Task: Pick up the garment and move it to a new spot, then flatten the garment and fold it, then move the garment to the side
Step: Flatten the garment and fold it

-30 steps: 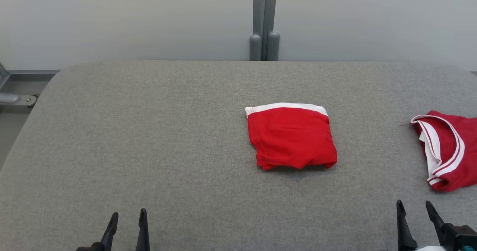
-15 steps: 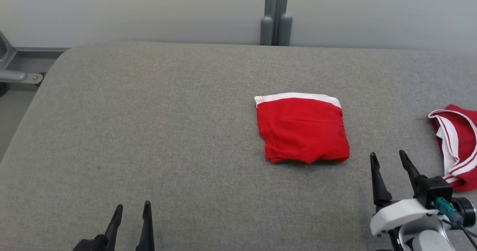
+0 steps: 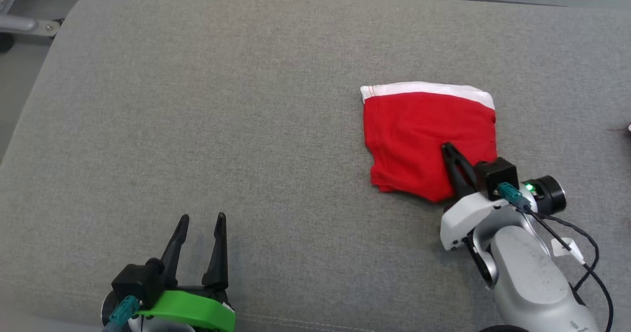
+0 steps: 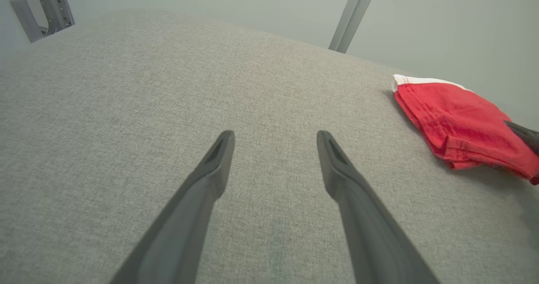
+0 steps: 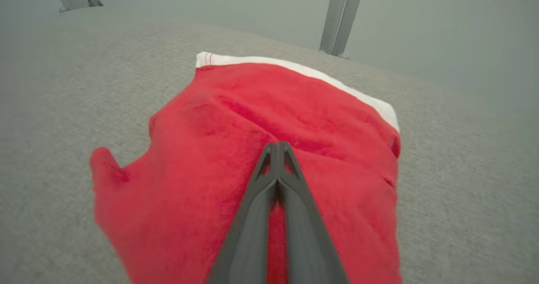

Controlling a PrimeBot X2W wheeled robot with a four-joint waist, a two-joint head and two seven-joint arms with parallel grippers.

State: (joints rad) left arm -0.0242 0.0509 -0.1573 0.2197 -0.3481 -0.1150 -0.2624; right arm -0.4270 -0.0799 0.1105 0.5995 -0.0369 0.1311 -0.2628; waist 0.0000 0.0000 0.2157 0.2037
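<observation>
Presently: right gripper (image 3: 447,149) closed on the folded garment (image 3: 424,130), apparently to carry it aside.
Garment lies flat on the table (image 3: 197,100), right of the table's centre, folded to a compact, roughly square pad. It is a soft red knit, lightly creased, with a white waistband (image 3: 429,88) along the edge toward the table's far side. Right fingers are pressed together on the garment's near-side portion, seemingly pinching cloth; depth of grip cannot be confirmed. Left gripper (image 3: 202,216) hovers by the table's near-left edge, fingers apart, holding nothing, judged on standby. Table cover is coarse grey weave with rounded corners.
</observation>
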